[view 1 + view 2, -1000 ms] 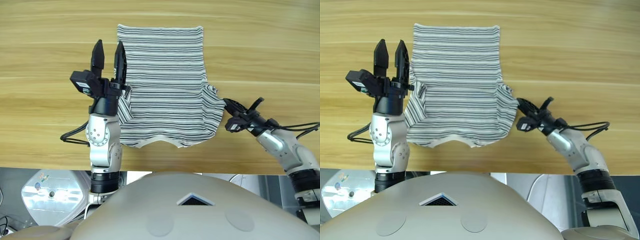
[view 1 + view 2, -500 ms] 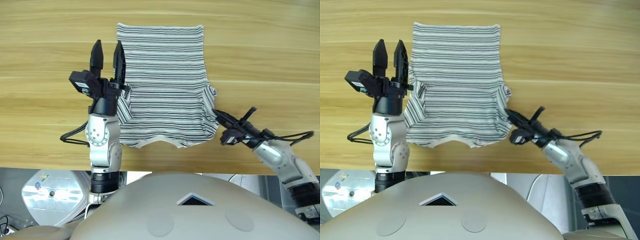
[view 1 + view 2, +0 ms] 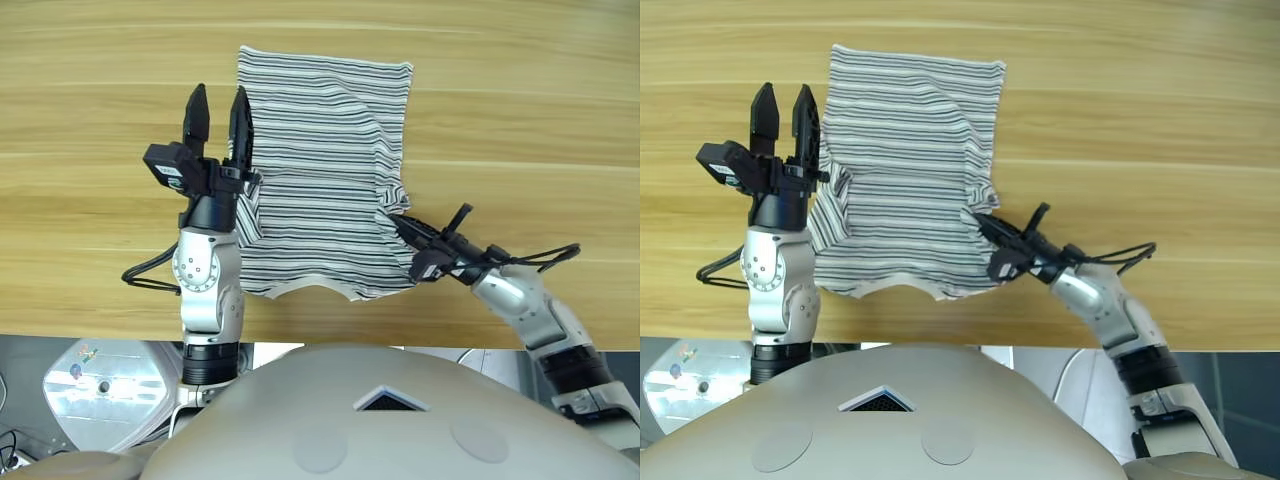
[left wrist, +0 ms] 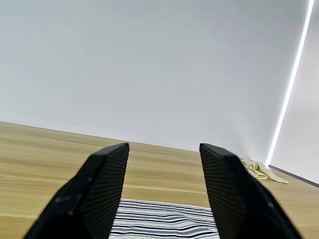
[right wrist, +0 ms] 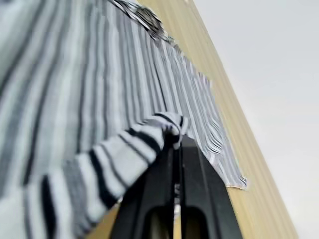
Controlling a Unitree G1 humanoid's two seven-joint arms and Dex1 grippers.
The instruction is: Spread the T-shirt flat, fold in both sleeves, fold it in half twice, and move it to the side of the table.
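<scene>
A grey-and-white striped T-shirt (image 3: 315, 160) lies on the wooden table (image 3: 520, 110), collar toward me. Its right side is lifted and creased inward. My right gripper (image 3: 403, 227) is low over the shirt's near right part, shut on the bunched right sleeve (image 5: 149, 137); the right wrist view has both fingers (image 5: 192, 159) pressed together on the striped fabric. My left gripper (image 3: 216, 104) points away from me, nearly level, over the shirt's left edge, open, with nothing between its fingers (image 4: 107, 179). Below them in the left wrist view lies the shirt's far part (image 4: 164, 225).
Bare wood stretches left and right of the shirt. The table's near edge (image 3: 100, 335) runs just behind the collar. A small yellowish cloth (image 4: 259, 169) lies far off on the table in the left wrist view.
My right gripper already had the outer edge of the shirt's right sleeve and has drawn it leftward, wrinkling the right side. The left arm has kept still.
</scene>
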